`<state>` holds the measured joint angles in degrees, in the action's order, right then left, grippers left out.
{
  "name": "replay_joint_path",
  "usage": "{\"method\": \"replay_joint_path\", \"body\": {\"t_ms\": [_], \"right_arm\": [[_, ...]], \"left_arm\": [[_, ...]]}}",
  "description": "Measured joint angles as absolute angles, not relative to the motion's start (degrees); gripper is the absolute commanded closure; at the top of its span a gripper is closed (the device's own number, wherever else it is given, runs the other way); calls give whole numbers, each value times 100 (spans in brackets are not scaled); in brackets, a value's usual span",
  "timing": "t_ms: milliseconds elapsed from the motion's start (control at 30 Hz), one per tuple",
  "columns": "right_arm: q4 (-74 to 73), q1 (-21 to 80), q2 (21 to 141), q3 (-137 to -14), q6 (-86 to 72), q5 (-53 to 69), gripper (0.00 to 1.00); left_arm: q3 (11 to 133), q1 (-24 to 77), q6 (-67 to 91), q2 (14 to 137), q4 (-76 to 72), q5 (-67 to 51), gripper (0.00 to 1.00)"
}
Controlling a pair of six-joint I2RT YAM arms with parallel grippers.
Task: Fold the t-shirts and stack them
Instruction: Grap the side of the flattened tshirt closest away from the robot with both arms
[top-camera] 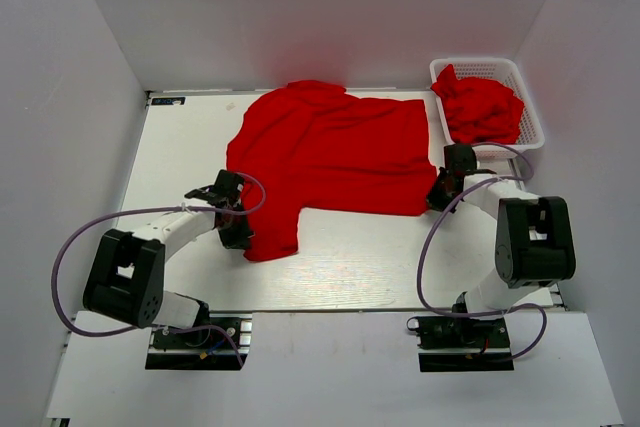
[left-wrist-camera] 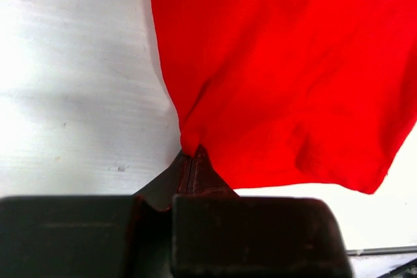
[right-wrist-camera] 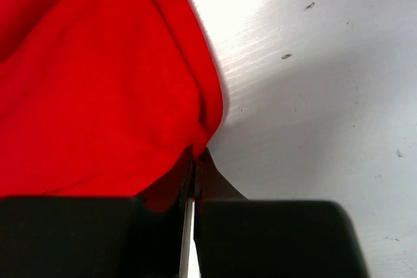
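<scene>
A bright red t-shirt [top-camera: 330, 152] lies spread over the middle of the white table, a narrower flap [top-camera: 272, 229] reaching toward the near edge at the left. My left gripper [top-camera: 238, 230] is shut on the shirt's left edge; the left wrist view shows its jaws pinching a fold of the red cloth [left-wrist-camera: 287, 76] at the left gripper tips [left-wrist-camera: 191, 154]. My right gripper [top-camera: 437, 197] is shut on the shirt's near right corner, red cloth [right-wrist-camera: 98, 89] pinched at the right gripper tips [right-wrist-camera: 197, 153]. More red t-shirts [top-camera: 483, 107] lie crumpled in the basket.
A white lattice basket [top-camera: 536, 129] stands at the back right of the table, right behind the right arm. White walls enclose the table on three sides. Purple cables loop from both arms. Bare table [top-camera: 350, 257] lies between the shirt and the arm bases.
</scene>
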<state>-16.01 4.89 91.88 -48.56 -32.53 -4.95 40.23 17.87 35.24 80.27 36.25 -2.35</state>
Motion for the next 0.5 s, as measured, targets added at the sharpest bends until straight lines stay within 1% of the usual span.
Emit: {"method": "replay_joint_path", "body": {"t_ms": [167, 333, 500], "right_arm": [[-1916, 489, 8895, -4646, -3288, -532, 100], [-2974, 499, 8156, -4182, -3284, -631, 100], [-3758, 499, 7566, -3820, -3291, -502, 100]], "left_arm": [[4084, 1787, 3481, 7752, 4071, -408, 100], [4084, 1787, 3409, 7135, 4838, -648, 100], [4082, 1787, 3317, 6820, 5612, -794, 100]]}}
